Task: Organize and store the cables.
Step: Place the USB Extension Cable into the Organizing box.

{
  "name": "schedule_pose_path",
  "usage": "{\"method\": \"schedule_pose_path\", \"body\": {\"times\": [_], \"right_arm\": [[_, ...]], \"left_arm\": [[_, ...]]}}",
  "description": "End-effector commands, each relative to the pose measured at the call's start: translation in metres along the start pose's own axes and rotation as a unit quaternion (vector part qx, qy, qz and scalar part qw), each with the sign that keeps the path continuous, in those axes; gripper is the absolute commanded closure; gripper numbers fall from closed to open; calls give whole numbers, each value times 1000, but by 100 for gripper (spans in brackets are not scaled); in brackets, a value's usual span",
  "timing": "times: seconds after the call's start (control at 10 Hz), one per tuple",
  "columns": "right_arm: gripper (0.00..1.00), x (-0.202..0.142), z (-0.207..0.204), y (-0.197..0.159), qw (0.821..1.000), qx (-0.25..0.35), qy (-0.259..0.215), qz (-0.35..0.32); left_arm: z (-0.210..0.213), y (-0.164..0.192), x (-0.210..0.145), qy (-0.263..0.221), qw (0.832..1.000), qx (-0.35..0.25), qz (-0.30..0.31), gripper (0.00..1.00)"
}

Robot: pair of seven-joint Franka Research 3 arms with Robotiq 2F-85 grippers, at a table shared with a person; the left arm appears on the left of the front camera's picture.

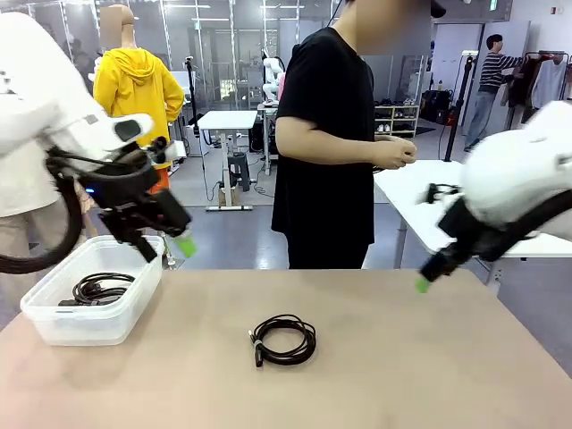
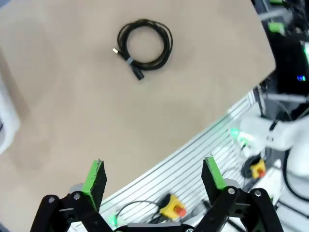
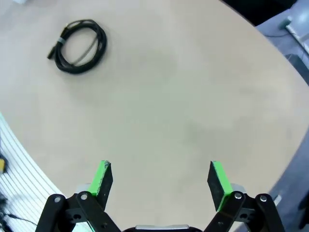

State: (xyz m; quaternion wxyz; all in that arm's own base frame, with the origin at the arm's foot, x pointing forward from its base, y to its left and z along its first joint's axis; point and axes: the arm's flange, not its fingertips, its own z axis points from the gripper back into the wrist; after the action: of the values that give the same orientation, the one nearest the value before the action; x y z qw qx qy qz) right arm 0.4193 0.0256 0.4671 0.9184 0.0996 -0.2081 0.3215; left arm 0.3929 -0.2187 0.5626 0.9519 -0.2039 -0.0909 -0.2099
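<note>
closest up: tan table [image 1: 402, 384], bare along its near edge. just past that, about mid-table, one cable [image 1: 283, 340]: thin black cord wound into a round coil, flat on the top, plug ends bunched at its left side, touching nothing else. that cable [image 2: 145, 46] high in the left wrist view, well beyond the fingers. same cable [image 3: 79, 46] in the upper left of the right wrist view, likewise far from the pads.

at the table's left end, a clear plastic bin [image 1: 89, 326], with a second cable [image 1: 100, 288] coiled on its floor.

left gripper [image 1: 168, 248] up in the air by the bin's far right corner, angled down toward the table. from its own camera, left gripper [image 2: 154, 166] with jaws spread wide, green pads [image 2: 94, 179] far apart, nothing between them, over the table's near edge and a ribbed metal base [image 2: 203, 145] below it.

right gripper [image 1: 422, 282] raised off the table's right side, pointing down and left, clear of the top, blurred in the front view. from its own camera, right gripper [image 3: 159, 166] parted just as wide, bare table between the fingers, gripping nothing.

across the table, a person [image 1: 326, 143] in a black t-shirt, standing, turned toward picture right, hands [image 1: 398, 154] held in front at waist height, well above the table; contents of the hands too small to tell.
</note>
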Motion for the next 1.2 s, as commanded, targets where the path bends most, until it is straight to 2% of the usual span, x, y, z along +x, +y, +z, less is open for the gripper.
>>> {"method": "schedule_pose_path", "body": {"times": [0.0, 0.1, 0.3, 0.5, 0.7, 0.8, 0.9, 1.0, 1.1], "right_arm": [[0, -48, 19, -23, 998, 23, -51, 31], [0, -76, 33, -38, 995, 40, -76, 59], [0, -121, 48, -60, 985, 59, -129, 102], [0, -152, 50, -65, 970, 93, -148, 171], [0, -157, 47, -65, 957, 101, -173, 211], [0, -146, 57, -71, 972, 75, -144, 167], [0, -146, 57, -71, 972, 75, -144, 167], [0, -146, 57, -71, 972, 75, -144, 167], [0, -146, 57, -71, 972, 75, -144, 167]], "left_arm": [[-41, -20, 27, -5, 998, 12, 60, 0], [-66, -31, 37, 10, 995, 38, 89, 0], [-103, -46, 57, 19, 992, 80, 100, 0], [-141, -56, 73, 43, 988, 104, 110, 0], [-172, -53, 77, 70, 980, 119, 141, 0], [-188, -49, 77, 77, 978, 119, 152, 0], [-201, -46, 76, 91, 980, 102, 144, 0], [-183, -44, 67, 64, 983, 112, 134, 0], [-183, -44, 67, 64, 983, 112, 134, 0]]}}
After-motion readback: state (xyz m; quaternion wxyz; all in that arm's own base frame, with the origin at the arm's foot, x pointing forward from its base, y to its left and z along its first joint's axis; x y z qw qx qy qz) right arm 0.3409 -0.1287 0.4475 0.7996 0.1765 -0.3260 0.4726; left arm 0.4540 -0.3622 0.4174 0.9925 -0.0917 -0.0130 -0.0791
